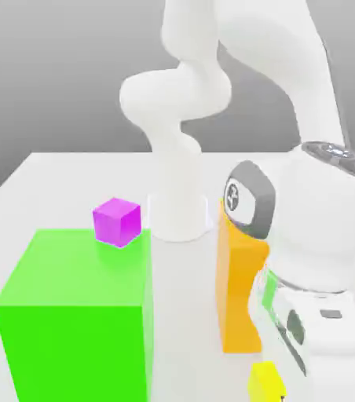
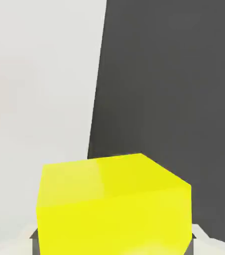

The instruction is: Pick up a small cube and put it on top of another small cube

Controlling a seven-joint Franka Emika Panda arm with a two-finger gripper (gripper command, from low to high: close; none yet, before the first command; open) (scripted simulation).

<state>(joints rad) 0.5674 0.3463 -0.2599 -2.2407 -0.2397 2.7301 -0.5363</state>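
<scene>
The small yellow cube [image 1: 265, 382] is at the bottom of the exterior view, just left of my white hand and in front of the orange block. In the hand view the yellow cube [image 2: 114, 204] looms close. A grey finger [image 2: 34, 238] presses against one side of it and another grey finger against the opposite side. My gripper [image 2: 112, 241] is shut on it. A small magenta cube [image 1: 118, 221] shows at the far edge of the large green block; I cannot tell whether it rests on that block or behind it.
A large green block [image 1: 75, 314] takes up the exterior view's left. A tall orange block [image 1: 237, 290] stands right beside my hand. The arm's white base [image 1: 179, 212] rises behind them. The white table [image 2: 35, 99] ends at a dark floor [image 2: 174, 99].
</scene>
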